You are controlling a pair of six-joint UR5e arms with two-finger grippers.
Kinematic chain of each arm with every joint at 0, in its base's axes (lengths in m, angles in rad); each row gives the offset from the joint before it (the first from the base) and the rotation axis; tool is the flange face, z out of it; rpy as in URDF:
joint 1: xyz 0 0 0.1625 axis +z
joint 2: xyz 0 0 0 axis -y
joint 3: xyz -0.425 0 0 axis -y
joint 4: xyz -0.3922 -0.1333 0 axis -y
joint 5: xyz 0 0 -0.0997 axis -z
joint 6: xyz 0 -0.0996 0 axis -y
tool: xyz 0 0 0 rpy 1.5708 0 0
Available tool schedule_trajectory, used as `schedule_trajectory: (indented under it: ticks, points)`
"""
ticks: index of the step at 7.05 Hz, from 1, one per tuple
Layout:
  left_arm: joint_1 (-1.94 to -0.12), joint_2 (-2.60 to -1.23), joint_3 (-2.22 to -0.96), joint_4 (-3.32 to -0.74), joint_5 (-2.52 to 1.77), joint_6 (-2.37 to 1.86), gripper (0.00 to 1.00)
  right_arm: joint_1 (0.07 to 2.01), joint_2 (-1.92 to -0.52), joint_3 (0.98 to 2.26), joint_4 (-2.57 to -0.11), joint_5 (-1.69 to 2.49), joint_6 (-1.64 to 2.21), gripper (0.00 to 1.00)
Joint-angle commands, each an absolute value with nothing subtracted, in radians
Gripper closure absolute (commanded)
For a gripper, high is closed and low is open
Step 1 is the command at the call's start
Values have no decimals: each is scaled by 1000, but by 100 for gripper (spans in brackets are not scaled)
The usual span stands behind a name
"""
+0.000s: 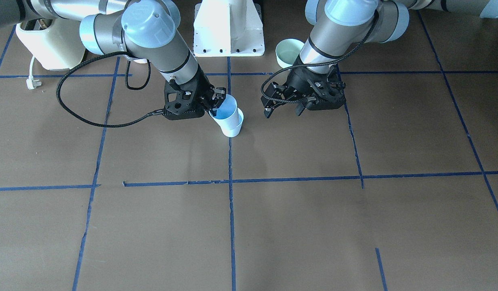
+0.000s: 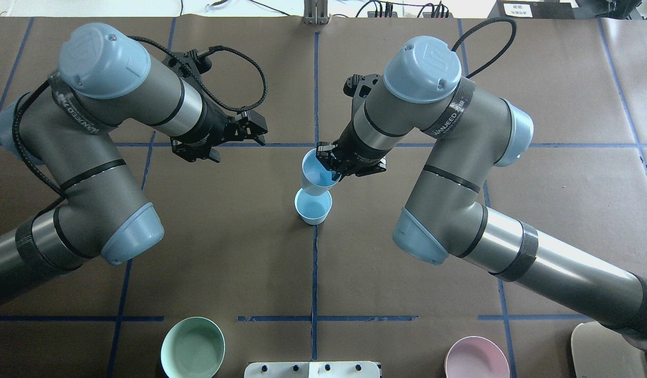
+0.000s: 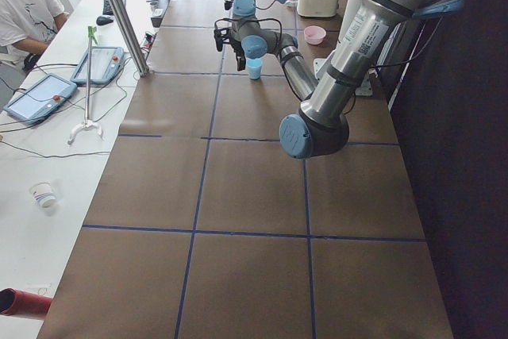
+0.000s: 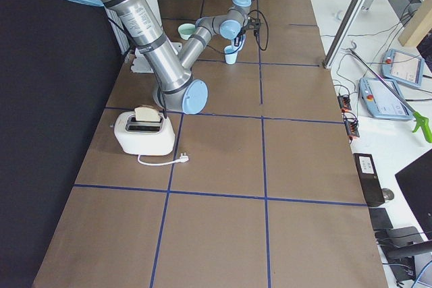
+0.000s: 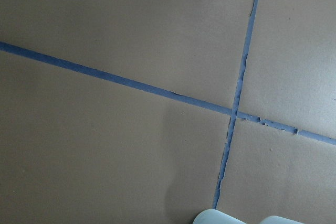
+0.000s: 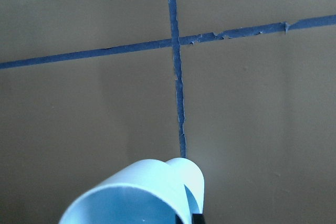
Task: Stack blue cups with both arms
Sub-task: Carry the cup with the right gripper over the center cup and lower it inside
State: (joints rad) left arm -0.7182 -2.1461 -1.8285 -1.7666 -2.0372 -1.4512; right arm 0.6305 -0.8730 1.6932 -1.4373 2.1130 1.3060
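A black band on the right arm (image 2: 452, 118) carries white lettering, perhaps "WANUEED". The right gripper (image 2: 329, 167) is clamped on the rim of a tilted blue cup (image 2: 317, 176). The base of that cup is at the mouth of the upright blue cup (image 2: 313, 206) on the brown, blue-taped table (image 2: 223, 236). The left gripper (image 1: 284, 111) hangs beside the upright cup with its fingers apart, holding nothing.

Bright, even light bleached the white pedestal base (image 1: 228, 28); shadows before it were soft; the blue cup (image 6: 131, 198) was blurred up close.
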Motion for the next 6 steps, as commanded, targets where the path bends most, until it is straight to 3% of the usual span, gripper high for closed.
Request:
schedule_trajectory:
  ticks: [1, 6]
  points:
    - [-718, -2146, -1829, -1766, -2036, -1451, 0, 615, -870, 1703, -1465, 2100, 1305, 100]
    - [-716, -2148, -1828, -1769, -2036, -1453, 0, 589, -868, 1704, -1476, 2072, 1305, 100]
